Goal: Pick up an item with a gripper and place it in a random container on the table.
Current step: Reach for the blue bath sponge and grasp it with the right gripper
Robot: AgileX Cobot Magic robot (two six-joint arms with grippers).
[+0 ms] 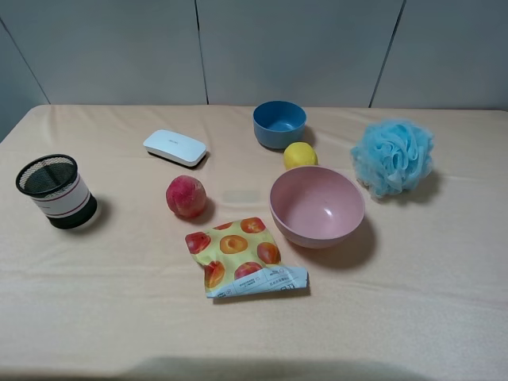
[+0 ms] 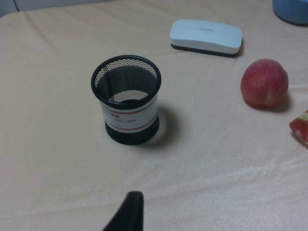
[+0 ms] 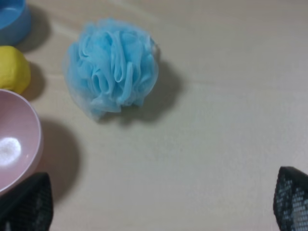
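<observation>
The light blue mesh pouf (image 1: 393, 156) lies on the table at the right, just right of the pale pink bowl (image 1: 317, 206), which is empty. In the right wrist view the pouf (image 3: 114, 67) lies ahead of my right gripper (image 3: 160, 198), with bare cloth between them. That gripper is open wide and empty, its black fingers (image 3: 29, 204) at the frame's lower corners. The pink bowl's rim (image 3: 29, 130) shows beside it. Of my left gripper only one black fingertip (image 2: 130, 209) shows. Neither gripper appears in the exterior high view.
A blue bowl (image 1: 279, 124) and a yellow lemon (image 1: 300, 155) sit behind the pink bowl. A red peach (image 1: 186, 196), a white case (image 1: 175, 148), a fruit-print packet (image 1: 242, 256) and a black mesh cup (image 1: 55, 190) lie to the left.
</observation>
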